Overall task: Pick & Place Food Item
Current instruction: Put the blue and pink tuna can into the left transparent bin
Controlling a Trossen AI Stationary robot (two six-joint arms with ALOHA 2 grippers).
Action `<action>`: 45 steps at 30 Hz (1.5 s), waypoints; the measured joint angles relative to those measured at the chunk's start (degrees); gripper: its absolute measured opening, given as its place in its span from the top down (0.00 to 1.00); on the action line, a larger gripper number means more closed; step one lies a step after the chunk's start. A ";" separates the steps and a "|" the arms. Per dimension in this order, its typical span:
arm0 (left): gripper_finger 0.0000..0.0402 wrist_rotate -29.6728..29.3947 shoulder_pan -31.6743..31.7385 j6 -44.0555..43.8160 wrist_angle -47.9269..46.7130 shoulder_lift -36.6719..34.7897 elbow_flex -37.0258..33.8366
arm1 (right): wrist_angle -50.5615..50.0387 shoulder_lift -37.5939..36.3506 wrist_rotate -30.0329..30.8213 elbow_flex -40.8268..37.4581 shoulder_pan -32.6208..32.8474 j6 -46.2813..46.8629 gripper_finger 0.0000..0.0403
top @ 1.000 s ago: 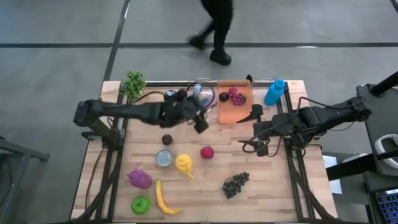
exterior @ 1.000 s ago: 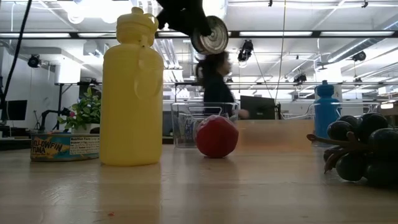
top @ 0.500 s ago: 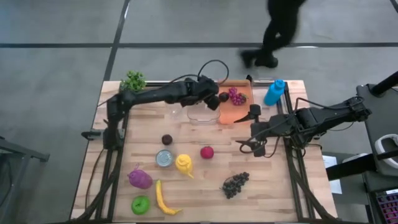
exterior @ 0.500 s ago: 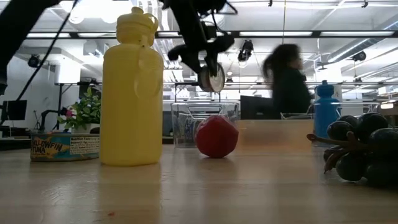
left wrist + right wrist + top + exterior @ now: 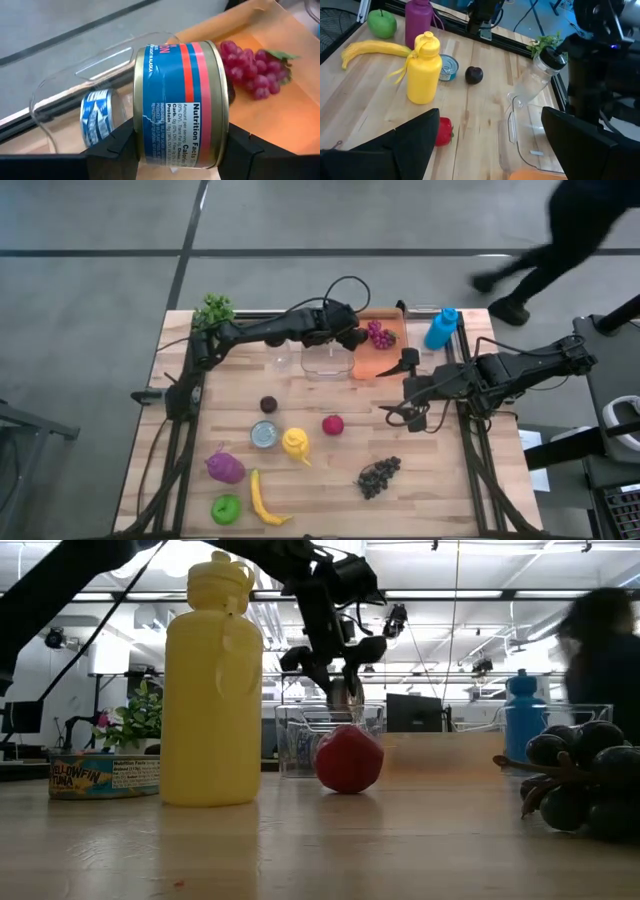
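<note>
My left gripper (image 5: 350, 338) is shut on a can (image 5: 182, 105) with a blue and red label. It hangs over the far middle of the table, above the seam between a clear container (image 5: 325, 360) and an orange tray (image 5: 375, 358). Red grapes (image 5: 252, 70) lie on the tray just beyond the can. In the low view the can (image 5: 343, 695) hangs just above the container's rim. My right gripper (image 5: 405, 398) waits open over the table's right part, with nothing between its fingers (image 5: 415, 145). My left gripper pinches the can between its two fingers, one on each flat end (image 5: 140, 145). The fingers come slanting down from the table's left side. The can lies on its side in the hold, label toward the wrist camera, lifted clear of container and tray.
A blue bottle (image 5: 441, 328) stands at the far right and a green plant (image 5: 213, 312) at the far left. A plum (image 5: 268, 404), a tin (image 5: 264, 434), a yellow bottle (image 5: 295, 444), a red fruit (image 5: 333, 424) and dark grapes (image 5: 379, 475) lie mid-table. A person walks beyond the far edge.
My left gripper has carried the can toward the table's far edge, from over the middle to the container and tray. It has come down and rolled, so the can now hangs low above the container's rim. The person has walked to the right.
</note>
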 joint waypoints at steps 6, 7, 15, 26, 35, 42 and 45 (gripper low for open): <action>0.52 -2.55 0.07 0.01 2.39 1.28 0.01 | 0.01 0.00 -0.13 0.00 0.00 0.02 0.14; 0.52 -2.61 0.10 0.02 2.73 1.43 0.07 | 0.00 0.00 -0.13 0.00 0.00 0.02 0.15; 0.52 -2.57 0.33 -0.65 2.26 4.75 0.02 | -0.04 -0.07 -0.14 0.00 0.00 0.16 0.17; 0.51 -2.57 1.58 -3.90 1.74 6.93 -0.02 | -0.04 -0.07 -0.14 0.00 0.01 -0.01 0.14; 0.50 -2.35 1.91 -4.48 1.74 8.68 -0.02 | -0.02 -0.07 -0.13 0.00 0.00 -0.68 0.15; 0.51 -2.33 2.14 -4.44 1.88 8.86 -0.04 | -0.01 -0.07 -0.13 0.00 0.00 -0.66 0.17; 0.47 -2.32 2.21 -4.25 1.74 8.86 -0.04 | 0.00 -0.07 -0.13 0.00 0.02 -0.59 0.17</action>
